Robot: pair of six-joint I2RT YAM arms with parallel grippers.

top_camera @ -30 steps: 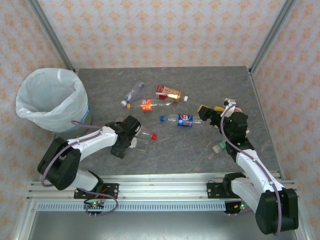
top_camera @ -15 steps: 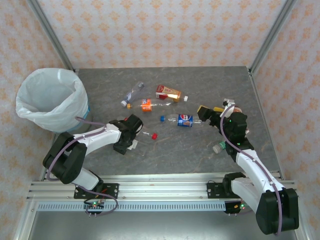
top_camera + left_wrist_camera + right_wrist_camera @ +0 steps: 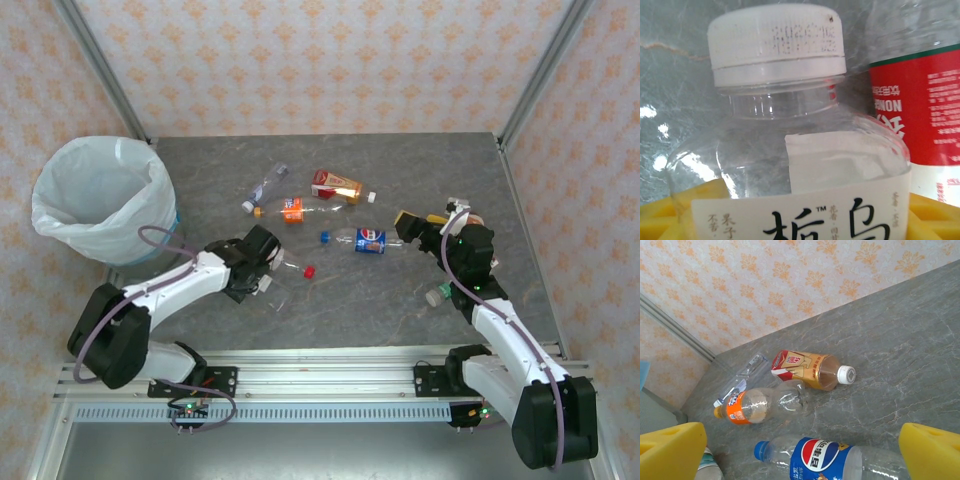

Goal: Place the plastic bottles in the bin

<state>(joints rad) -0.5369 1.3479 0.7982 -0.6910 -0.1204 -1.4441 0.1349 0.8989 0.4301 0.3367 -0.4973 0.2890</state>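
left hand point(image 3: 259, 272) pinching white-capped clear bottle point(image 3: 785, 130), front-left of bench point(image 3: 380, 310), right hand point(image 3: 420, 221) spread wide, bag-lined bin point(image 3: 62, 226) at left edge

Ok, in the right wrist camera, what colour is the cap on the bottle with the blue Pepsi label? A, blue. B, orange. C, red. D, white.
A: the Pepsi-labelled bottle lies on its side, and the blue cap sits on its left end in that view.
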